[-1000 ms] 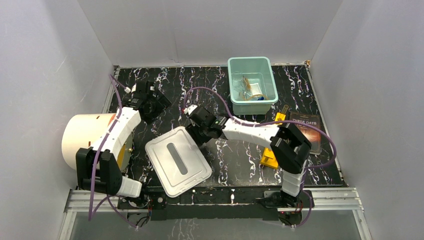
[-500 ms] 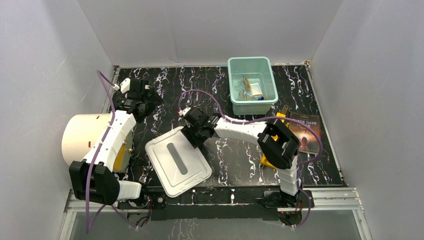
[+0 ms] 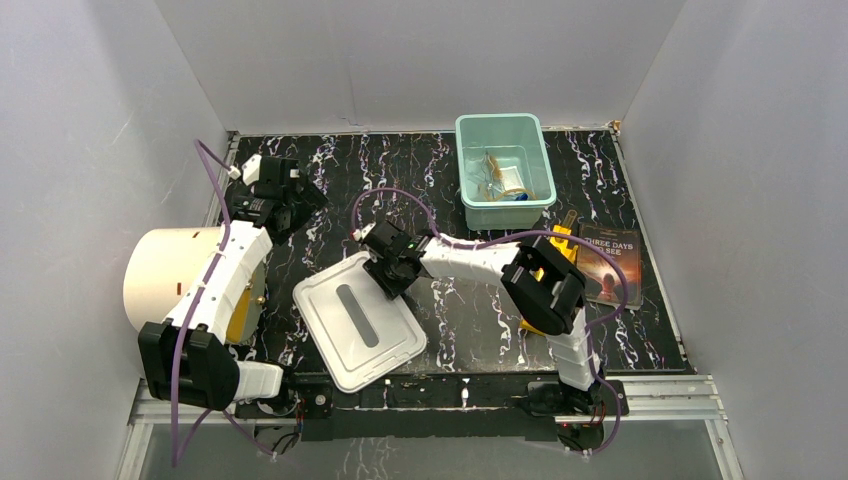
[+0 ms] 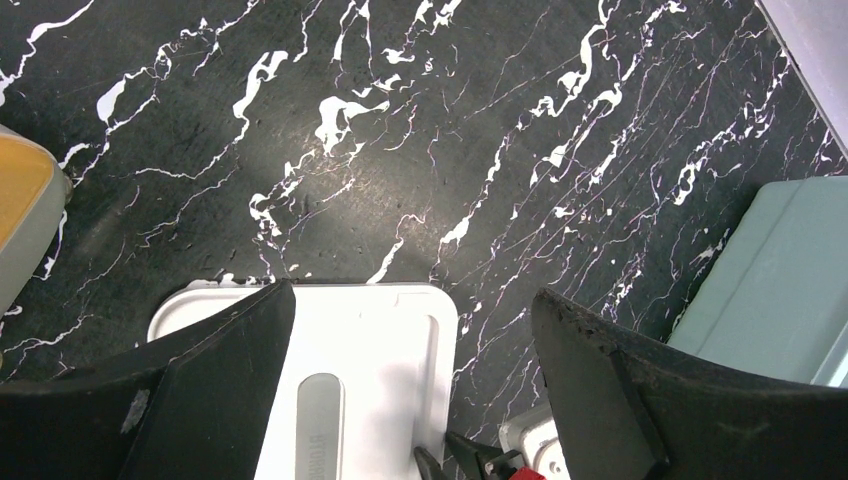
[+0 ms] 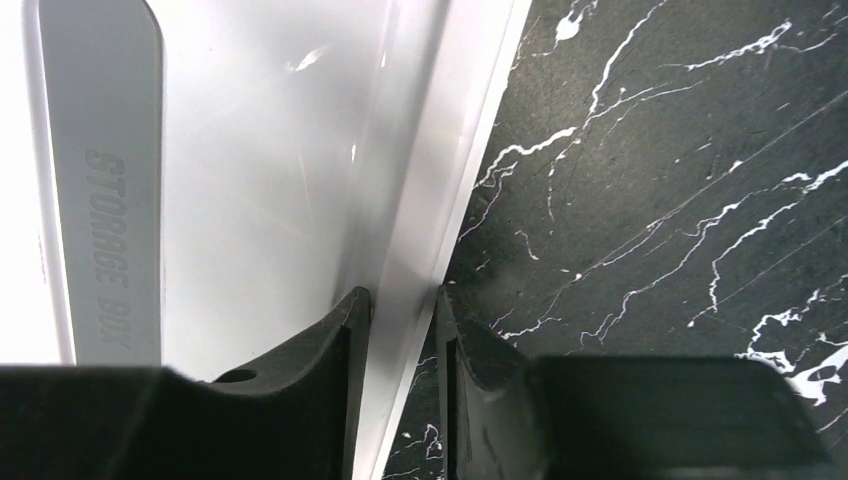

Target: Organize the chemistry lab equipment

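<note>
The small chemistry lab items [image 3: 503, 178] are gathered in the mint-green plastic bin [image 3: 499, 119]. The white plastic lid [image 3: 350, 330], lying on the black marbled surface [image 3: 470, 320], is pinched at its rim by the right tool [image 5: 402, 300]. The left tool [image 4: 412, 292] is spread and empty. Lidding is judged outstanding.

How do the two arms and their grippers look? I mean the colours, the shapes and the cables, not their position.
Both the left arm and the right arm have white rounded links with bulky black joints. A thin purple cable loops loosely along each one. The left gripper and the right gripper each have two matte black, wedge-shaped fingers. I see a small pale marking on one left finger.
</note>
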Controlling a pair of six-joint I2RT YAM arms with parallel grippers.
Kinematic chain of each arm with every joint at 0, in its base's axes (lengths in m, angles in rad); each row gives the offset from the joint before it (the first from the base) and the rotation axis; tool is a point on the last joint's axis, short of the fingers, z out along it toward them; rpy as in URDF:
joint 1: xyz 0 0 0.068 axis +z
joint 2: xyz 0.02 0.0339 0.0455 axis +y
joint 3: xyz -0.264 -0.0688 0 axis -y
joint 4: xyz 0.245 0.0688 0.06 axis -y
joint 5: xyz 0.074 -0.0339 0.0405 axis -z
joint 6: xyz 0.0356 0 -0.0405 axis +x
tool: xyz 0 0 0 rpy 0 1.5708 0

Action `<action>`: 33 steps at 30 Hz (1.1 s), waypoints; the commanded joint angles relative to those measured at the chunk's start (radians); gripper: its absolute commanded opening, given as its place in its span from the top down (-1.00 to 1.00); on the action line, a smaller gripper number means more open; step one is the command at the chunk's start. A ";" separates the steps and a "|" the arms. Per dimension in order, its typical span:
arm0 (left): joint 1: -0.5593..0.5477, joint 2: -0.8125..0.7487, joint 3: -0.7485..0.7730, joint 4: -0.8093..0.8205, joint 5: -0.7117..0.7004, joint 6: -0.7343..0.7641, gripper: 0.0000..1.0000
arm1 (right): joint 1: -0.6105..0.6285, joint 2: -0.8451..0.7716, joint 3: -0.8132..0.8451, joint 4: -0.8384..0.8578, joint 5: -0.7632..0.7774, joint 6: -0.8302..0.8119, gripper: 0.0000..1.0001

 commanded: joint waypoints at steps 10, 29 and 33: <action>0.002 -0.111 -0.101 -0.005 0.040 -0.021 -0.74 | -0.055 0.014 0.012 -0.002 0.072 0.002 0.78; 0.002 -0.045 -0.281 0.019 0.393 0.046 -0.75 | -0.297 0.088 0.077 0.042 -0.212 0.122 0.82; 0.002 0.006 -0.324 0.057 0.451 0.052 -0.61 | -0.323 0.111 0.099 0.039 -0.259 0.159 0.82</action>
